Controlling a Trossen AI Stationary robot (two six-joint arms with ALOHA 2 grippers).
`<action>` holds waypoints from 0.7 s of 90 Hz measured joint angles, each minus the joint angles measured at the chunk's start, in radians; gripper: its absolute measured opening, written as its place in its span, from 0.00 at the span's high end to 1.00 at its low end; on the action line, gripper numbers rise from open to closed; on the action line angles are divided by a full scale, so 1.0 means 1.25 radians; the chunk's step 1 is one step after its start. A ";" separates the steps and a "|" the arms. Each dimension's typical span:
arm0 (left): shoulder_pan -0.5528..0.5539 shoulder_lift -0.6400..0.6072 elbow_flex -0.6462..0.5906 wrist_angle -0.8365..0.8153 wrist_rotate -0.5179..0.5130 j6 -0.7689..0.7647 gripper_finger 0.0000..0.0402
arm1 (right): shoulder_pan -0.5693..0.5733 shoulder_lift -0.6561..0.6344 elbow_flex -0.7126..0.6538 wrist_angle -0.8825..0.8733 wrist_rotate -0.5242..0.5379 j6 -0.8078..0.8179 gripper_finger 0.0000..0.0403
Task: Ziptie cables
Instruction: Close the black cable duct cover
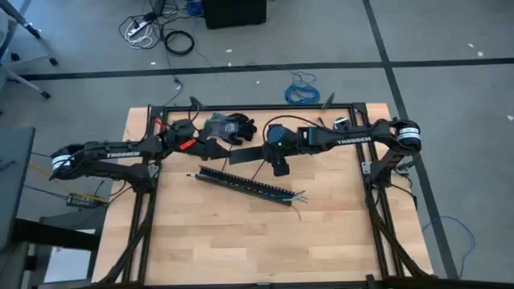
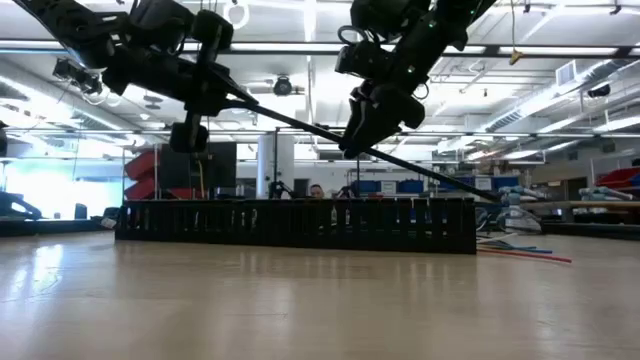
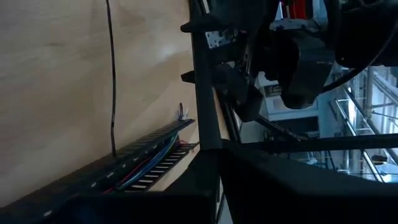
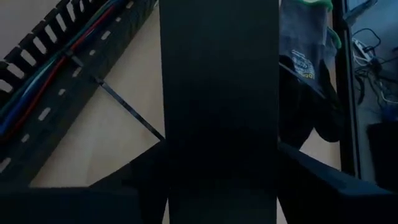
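The cables (image 1: pixel 277 193) are lying inside a slotted black tray (image 1: pixel 241 183) near the middle of the counter (image 1: pixel 241 241), with their coloured ends spilling out of the tray's right end. Tray and cables are running on one long axis, slanting from the upper left to the lower right in the overhead view.

Both arms are hanging above the tray, and between them they are carrying a flat black strip (image 1: pixel 250 155), probably the tray's lid. The left gripper (image 1: pixel 210 143) is clamping one end and the right gripper (image 1: pixel 265 151) the strip near its middle, jaws closed on it. A thin zip tie (image 4: pixel 127 112) is sticking out from the tray's side over the bare wood.

This looks like a lid-fitting or handover step, with tying not yet finished. The next move is calling for the strip to be turned to match the tray's slant before lowering.

A grey-and-black glove (image 1: pixel 229 127) is lying at the counter's far edge.
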 joint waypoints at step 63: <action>0.010 0.000 0.000 0.026 0.056 0.112 0.65 | -0.001 0.000 0.000 -0.008 0.005 0.007 0.42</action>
